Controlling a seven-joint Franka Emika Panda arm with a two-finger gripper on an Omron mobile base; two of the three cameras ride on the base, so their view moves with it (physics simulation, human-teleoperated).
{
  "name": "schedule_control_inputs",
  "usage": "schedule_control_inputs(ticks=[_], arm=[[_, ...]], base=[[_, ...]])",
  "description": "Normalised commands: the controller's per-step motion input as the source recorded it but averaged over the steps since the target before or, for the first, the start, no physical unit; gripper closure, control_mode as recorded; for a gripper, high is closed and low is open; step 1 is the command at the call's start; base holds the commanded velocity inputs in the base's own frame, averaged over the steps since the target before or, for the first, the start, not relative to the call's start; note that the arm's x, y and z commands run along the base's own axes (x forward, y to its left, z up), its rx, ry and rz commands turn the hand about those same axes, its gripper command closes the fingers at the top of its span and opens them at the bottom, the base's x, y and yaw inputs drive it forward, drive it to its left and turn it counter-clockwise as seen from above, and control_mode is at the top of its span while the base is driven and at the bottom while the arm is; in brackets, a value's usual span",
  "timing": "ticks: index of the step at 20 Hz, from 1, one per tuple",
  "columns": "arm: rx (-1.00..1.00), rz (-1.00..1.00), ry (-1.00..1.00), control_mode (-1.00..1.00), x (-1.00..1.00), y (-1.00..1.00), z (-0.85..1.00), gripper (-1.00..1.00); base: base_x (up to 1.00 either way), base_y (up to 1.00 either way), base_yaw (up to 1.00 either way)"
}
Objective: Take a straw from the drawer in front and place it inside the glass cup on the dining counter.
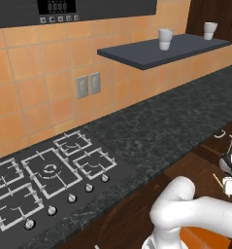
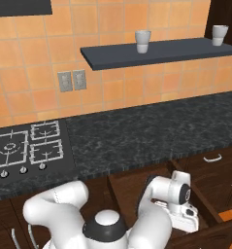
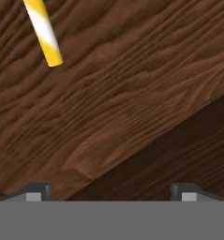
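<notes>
At upper left of hand view, thin yellow-and-white striped straw (image 3: 44,33) lay flat on floor of open dark brown wooden drawer (image 3: 132,93). Two-finger gripper (image 3: 111,192) hung spread wide, empty, pointed down, offset from straw; likely needed sideways shift first.

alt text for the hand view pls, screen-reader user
Close over the wooden floor of the drawer, one end of the yellow-and-white striped straw lies at upper left. The open gripper has its two fingertips wide apart at the bottom, holding nothing.
</notes>
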Motion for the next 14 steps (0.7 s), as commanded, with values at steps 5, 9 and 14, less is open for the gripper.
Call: schedule_control_inputs(ticks=[5, 9, 14], arm=[[-0.02, 0.0, -0.02, -1.0, 0.22, 0.08, 0.56, -1.0], [-0.01, 0.0, -0.12, -1.0, 0.65, 0.3, 0.37, -1.0], [0.0, 0.0, -0.22, -1.0, 0.48, 0.1, -0.02, -1.0]], base=[[0.0, 0.0, 0.0], [0.0, 0.0, 0.0], [0.0, 0.0, 0.0]])
